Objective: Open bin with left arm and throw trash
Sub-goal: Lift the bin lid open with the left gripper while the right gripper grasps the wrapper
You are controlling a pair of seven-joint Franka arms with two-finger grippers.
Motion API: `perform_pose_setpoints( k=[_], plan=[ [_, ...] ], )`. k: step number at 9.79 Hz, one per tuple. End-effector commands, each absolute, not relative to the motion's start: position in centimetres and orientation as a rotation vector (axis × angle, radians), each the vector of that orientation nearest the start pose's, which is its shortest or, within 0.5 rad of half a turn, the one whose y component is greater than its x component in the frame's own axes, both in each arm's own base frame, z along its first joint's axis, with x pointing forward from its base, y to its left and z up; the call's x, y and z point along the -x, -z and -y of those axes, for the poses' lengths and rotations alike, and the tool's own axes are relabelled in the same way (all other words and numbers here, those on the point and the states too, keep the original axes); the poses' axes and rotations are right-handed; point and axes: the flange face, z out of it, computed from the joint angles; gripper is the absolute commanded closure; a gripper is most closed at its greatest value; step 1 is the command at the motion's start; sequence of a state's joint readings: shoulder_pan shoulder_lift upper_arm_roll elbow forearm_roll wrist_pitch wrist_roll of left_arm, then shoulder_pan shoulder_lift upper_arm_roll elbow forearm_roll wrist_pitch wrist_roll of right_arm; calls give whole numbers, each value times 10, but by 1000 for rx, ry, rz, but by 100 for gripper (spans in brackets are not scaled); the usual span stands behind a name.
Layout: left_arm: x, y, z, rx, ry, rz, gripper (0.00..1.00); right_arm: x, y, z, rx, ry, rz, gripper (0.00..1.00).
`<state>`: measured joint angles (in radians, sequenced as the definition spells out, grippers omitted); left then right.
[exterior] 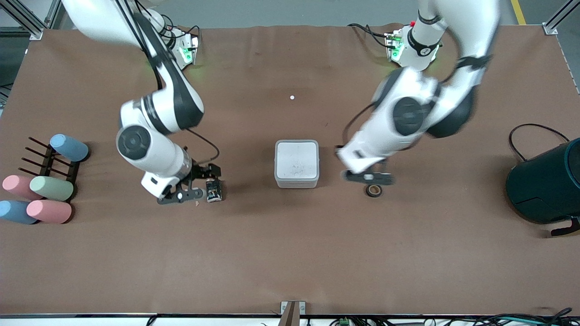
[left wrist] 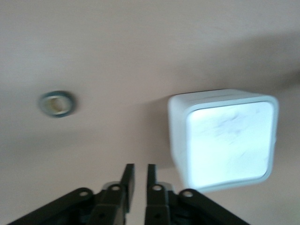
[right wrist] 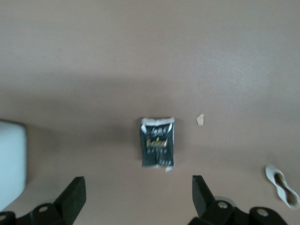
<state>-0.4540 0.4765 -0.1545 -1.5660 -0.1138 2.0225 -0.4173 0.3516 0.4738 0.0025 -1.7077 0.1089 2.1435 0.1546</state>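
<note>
The white-grey bin [exterior: 297,164] stands mid-table with its lid down; it also shows in the left wrist view [left wrist: 225,138]. My left gripper [exterior: 369,177] [left wrist: 139,172] hovers high beside the bin toward the left arm's end, shut and empty. The dark tape roll [exterior: 374,190] [left wrist: 57,103] lies on the table just beside it. My right gripper [exterior: 199,184] [right wrist: 139,193] is open and empty, high over the table by the black snack wrapper [exterior: 214,190] [right wrist: 158,142]. The pale figure-eight band [right wrist: 282,185] lies near it.
A large dark teal cylinder [exterior: 543,185] with a cable stands at the left arm's end. Pastel cups [exterior: 50,188] and a dark rack [exterior: 47,163] sit at the right arm's end. A small paper scrap [right wrist: 200,120] lies by the wrapper.
</note>
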Motion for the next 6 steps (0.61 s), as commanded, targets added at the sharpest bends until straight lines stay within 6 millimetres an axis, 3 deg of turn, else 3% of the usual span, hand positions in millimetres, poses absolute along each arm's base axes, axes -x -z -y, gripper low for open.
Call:
perform_pose_setpoints(
  k=[1,3,4,6],
  plan=[
    [-578,-327,405,3314,-131,-153,100,-624,-279,-233,3053,-79,188,0],
    [-572,-297,436,3336,-123,-69,100,-599,-226,-229,3054,9,183,0],
    [-572,-291,444,3338,-133,-27,100,-591,-217,-230,3049,58,192,0],
    [-569,-299,450,3344,-119,-28,100,-590,-213,-234,3048,71,207,0]
  ],
)
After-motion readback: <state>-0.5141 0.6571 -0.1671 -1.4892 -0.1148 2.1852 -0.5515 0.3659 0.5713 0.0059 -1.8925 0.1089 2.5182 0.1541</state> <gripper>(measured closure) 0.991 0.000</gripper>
